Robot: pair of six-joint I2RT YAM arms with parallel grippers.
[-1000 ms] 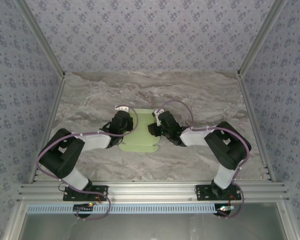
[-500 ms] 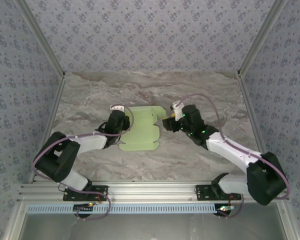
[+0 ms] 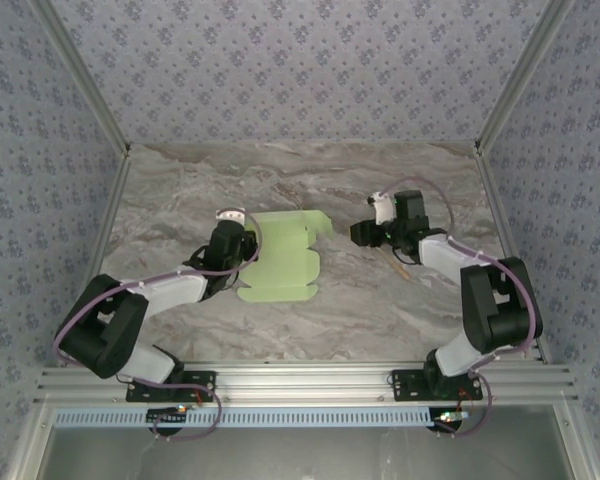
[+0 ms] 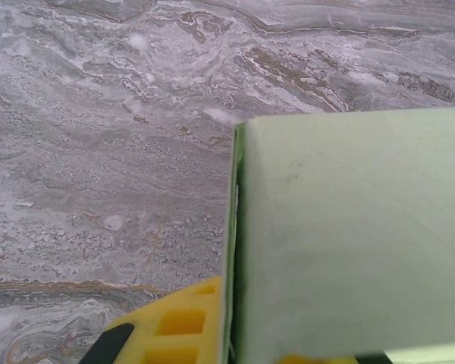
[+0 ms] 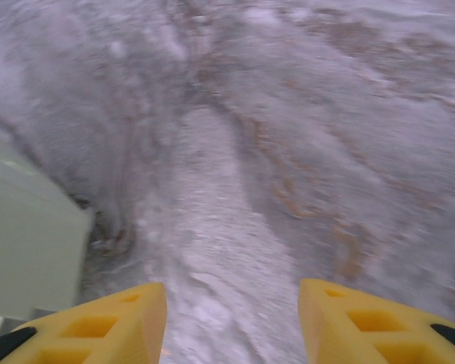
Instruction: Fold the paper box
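Observation:
The paper box (image 3: pixel 285 258) is a pale lime-green card sheet lying on the marble table, its scalloped edge toward the right. My left gripper (image 3: pixel 242 246) sits at the sheet's left edge. In the left wrist view the card (image 4: pixel 349 227) covers the right half, and its edge runs down between the yellow fingers (image 4: pixel 174 326), which are shut on it. My right gripper (image 3: pixel 362 235) hovers over bare table to the right of the sheet, clear of it. Its yellow fingers (image 5: pixel 114 326) stand open with nothing between them, and a corner of the card (image 5: pixel 23 243) shows at the left.
A thin tan stick (image 3: pixel 393 262) lies on the table just below the right gripper. Metal frame posts and patterned walls close in the table (image 3: pixel 180 190) at the left, right and back. The aluminium rail (image 3: pixel 300 380) runs along the near edge.
The right arm has swung away from the sheet's right edge out to the right, with its jaws open. The left gripper has stayed clamped on the left edge.

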